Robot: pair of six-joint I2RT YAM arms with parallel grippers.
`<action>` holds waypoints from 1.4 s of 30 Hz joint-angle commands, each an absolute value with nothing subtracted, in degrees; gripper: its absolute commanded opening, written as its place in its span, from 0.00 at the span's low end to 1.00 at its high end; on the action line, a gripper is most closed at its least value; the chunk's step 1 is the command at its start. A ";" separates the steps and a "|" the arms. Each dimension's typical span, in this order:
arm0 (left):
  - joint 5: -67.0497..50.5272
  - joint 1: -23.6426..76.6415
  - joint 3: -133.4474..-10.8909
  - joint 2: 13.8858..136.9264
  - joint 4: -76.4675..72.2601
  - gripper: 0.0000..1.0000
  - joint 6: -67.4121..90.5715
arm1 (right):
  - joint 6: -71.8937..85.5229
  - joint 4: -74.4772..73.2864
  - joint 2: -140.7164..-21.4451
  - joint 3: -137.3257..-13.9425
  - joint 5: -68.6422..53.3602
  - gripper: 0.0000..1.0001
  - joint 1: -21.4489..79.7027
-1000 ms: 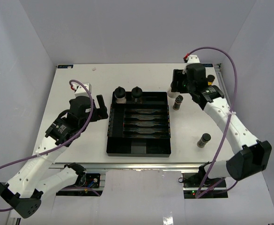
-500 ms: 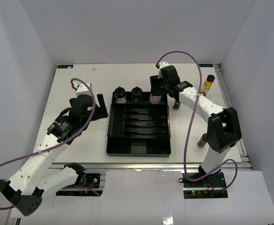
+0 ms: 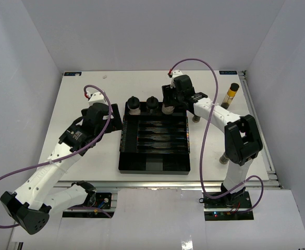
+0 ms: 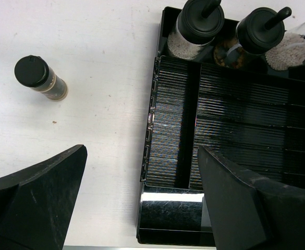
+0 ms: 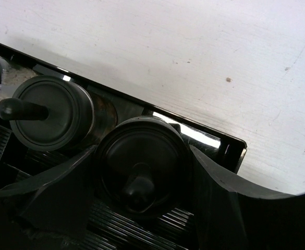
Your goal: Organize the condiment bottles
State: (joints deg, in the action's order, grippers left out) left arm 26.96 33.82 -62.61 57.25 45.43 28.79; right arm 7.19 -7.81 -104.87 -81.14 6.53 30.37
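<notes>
One squat bottle [image 5: 142, 156] clamped in right pincer [image 3: 168, 107], tray [image 3: 152, 165] far edge — left pincer [image 4: 142, 156] apart over left edge.

hand [image 4: 142, 151] spread | slim bottle [image 4: 40, 78] beside tray [image 4: 230, 135] | squat bottles [image 4: 199, 23] inside tray

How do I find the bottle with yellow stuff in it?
Find the black tray in the middle of the white table, then look toward the table's far right corner. A slim bottle stands alone there near the edge. It is the only one with yellow inside under its black cap; the squat bottles in the tray have knobbed lids.
</notes>
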 commanded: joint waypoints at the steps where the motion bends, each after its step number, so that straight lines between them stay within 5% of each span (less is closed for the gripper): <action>1: 26.21 33.49 -62.88 56.91 45.00 0.98 29.84 | 6.68 -2.37 -105.35 -81.43 7.88 0.31 30.89; 4: 25.51 33.56 -63.08 56.94 45.00 0.98 29.96 | 6.68 -2.69 -105.72 -81.06 8.25 0.56 31.03; 10: 25.30 33.49 -63.99 56.96 45.44 0.98 30.06 | 5.95 -2.69 -104.28 -80.45 10.25 0.88 31.30; 24: 29.39 31.65 -66.10 60.02 49.97 0.98 32.07 | 5.77 -18.39 -93.19 -86.25 19.83 0.93 29.11; 33: 21.91 8.46 -66.64 65.47 49.93 0.90 31.96 | 7.36 -16.49 -79.74 -74.68 13.59 0.92 29.09; 42: 15.58 1.96 -66.16 74.77 46.72 0.85 32.12 | 6.35 -15.47 -75.46 -70.51 13.27 0.93 28.98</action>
State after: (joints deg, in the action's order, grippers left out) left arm 18.95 2.57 -66.03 72.96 48.98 31.96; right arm 7.03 -17.18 -78.22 -71.21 14.35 28.99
